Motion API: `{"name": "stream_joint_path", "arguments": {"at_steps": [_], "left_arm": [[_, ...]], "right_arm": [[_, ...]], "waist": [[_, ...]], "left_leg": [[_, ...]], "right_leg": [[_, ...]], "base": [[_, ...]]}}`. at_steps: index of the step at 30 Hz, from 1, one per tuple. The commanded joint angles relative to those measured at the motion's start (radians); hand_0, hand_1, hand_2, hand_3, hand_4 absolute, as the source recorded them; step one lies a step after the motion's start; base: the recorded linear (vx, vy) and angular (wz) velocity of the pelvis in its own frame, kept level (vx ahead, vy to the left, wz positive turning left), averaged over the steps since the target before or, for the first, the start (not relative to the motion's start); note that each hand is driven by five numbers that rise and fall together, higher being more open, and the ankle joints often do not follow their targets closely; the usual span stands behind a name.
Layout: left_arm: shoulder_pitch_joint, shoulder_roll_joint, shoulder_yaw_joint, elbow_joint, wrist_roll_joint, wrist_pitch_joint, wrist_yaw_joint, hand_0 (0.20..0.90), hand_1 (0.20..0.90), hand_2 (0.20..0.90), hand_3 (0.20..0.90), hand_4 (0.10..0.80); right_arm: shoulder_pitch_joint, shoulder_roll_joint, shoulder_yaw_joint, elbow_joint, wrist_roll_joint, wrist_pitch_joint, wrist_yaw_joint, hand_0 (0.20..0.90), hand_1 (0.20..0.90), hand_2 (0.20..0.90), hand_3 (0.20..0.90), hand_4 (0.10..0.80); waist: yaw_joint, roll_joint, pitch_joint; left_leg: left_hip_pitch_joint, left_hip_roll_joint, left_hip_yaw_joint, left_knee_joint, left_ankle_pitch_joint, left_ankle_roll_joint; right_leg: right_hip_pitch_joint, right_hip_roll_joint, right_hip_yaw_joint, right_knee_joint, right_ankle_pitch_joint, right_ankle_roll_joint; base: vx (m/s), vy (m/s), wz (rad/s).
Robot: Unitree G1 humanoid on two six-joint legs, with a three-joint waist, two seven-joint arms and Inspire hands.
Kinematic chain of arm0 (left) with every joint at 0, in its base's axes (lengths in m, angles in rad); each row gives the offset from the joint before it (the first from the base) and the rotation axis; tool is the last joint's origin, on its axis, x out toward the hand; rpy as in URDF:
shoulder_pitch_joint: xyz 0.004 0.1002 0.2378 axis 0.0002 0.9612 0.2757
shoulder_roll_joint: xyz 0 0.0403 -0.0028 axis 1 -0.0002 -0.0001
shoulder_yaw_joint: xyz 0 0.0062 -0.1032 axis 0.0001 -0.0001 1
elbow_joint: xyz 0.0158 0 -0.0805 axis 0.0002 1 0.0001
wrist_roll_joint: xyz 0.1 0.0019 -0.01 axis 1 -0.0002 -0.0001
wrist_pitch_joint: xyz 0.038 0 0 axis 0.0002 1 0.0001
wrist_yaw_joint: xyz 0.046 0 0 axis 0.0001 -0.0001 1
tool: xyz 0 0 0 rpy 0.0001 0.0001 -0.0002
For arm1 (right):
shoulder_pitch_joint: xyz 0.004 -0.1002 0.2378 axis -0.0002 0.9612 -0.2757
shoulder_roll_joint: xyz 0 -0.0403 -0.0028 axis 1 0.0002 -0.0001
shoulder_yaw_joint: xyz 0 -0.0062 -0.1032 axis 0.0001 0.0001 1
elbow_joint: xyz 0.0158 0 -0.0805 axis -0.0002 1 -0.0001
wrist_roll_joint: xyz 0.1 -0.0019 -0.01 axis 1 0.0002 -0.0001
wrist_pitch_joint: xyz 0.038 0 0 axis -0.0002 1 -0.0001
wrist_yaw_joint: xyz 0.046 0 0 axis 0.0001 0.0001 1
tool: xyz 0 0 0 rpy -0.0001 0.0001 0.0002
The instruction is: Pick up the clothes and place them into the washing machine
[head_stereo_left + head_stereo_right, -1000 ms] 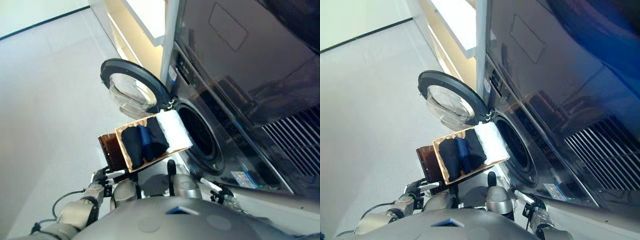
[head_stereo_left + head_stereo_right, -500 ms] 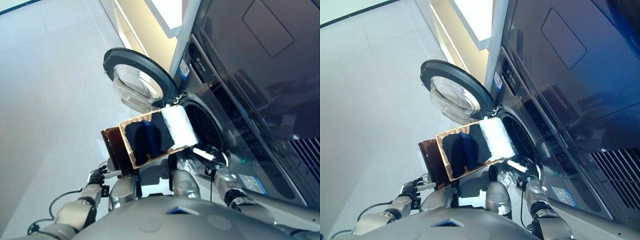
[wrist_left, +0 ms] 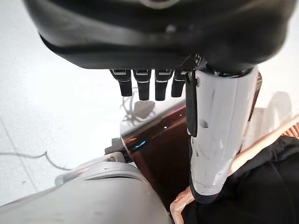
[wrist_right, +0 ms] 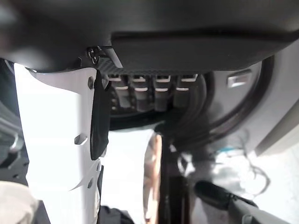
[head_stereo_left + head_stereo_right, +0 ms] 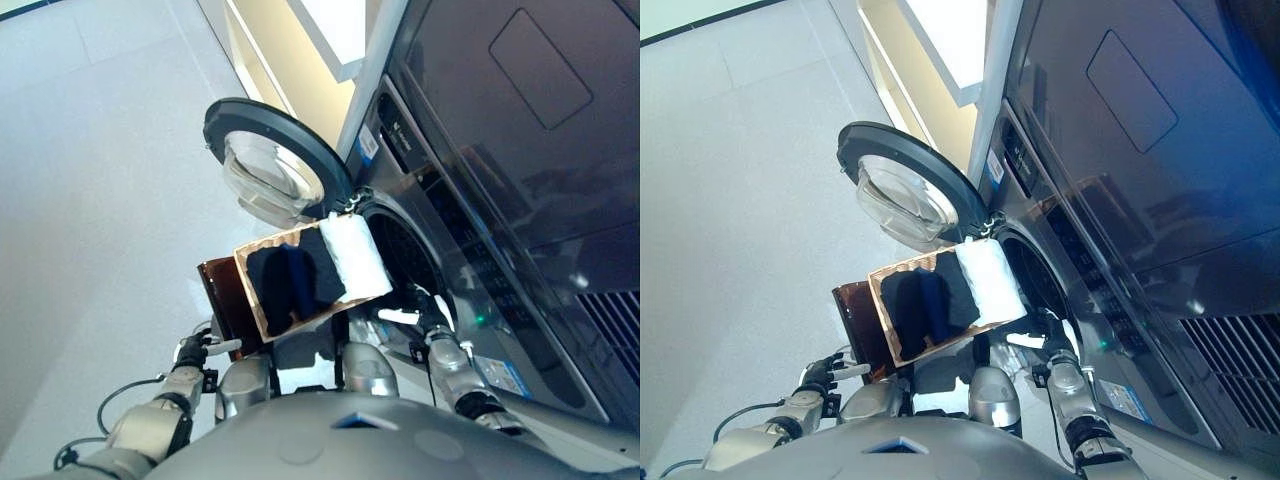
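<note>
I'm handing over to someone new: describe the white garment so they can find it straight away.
Start at the dark washing machine with its round door swung open. Just below the door hinge, in front of the drum opening, stands a wooden-rimmed box of folded clothes. The white garment lies at the box's end nearest the drum, the only pale piece beside dark and blue ones.

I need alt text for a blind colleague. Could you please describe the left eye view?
A front-loading washing machine stands with its round door swung open, and before the opening sits a wooden box holding dark clothes and a white cloth. The right hand is raised beside the box near the opening; the left hand is low by a brown panel.
</note>
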Motion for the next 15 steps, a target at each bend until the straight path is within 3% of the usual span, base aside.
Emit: {"name": "stream_joint_path", "arguments": {"at_steps": [1, 15], "left_arm": [[-0.036, -0.007, -0.039, 0.012, -0.014, -0.011, 0.041, 0.9, 0.9, 0.9, 0.9, 0.8], [-0.063, -0.014, -0.073, -0.009, -0.056, -0.019, 0.104, 0.9, 0.9, 0.9, 0.9, 0.8]], "right_arm": [[-0.252, -0.078, 0.02, -0.002, 0.007, -0.074, -0.053, 0.9, 0.9, 0.9, 0.9, 0.8], [-0.306, 0.01, 0.045, -0.018, 0.08, -0.074, -0.129, 0.9, 0.9, 0.9, 0.9, 0.8]], "waist": [[0.045, 0.005, -0.018], [0.058, 0.013, 0.055]], "left_leg": [[-0.08, 0.032, -0.005, 0.065, 0.0, -0.057], [-0.213, -0.005, -0.009, 0.183, -0.04, -0.025]], "right_leg": [[-0.048, -0.041, -0.004, 0.088, -0.053, 0.04], [-0.131, -0.075, -0.001, 0.109, -0.013, 0.049]], "base": [[-0.057, 0.027, 0.13], [-0.042, 0.054, 0.05]]}}
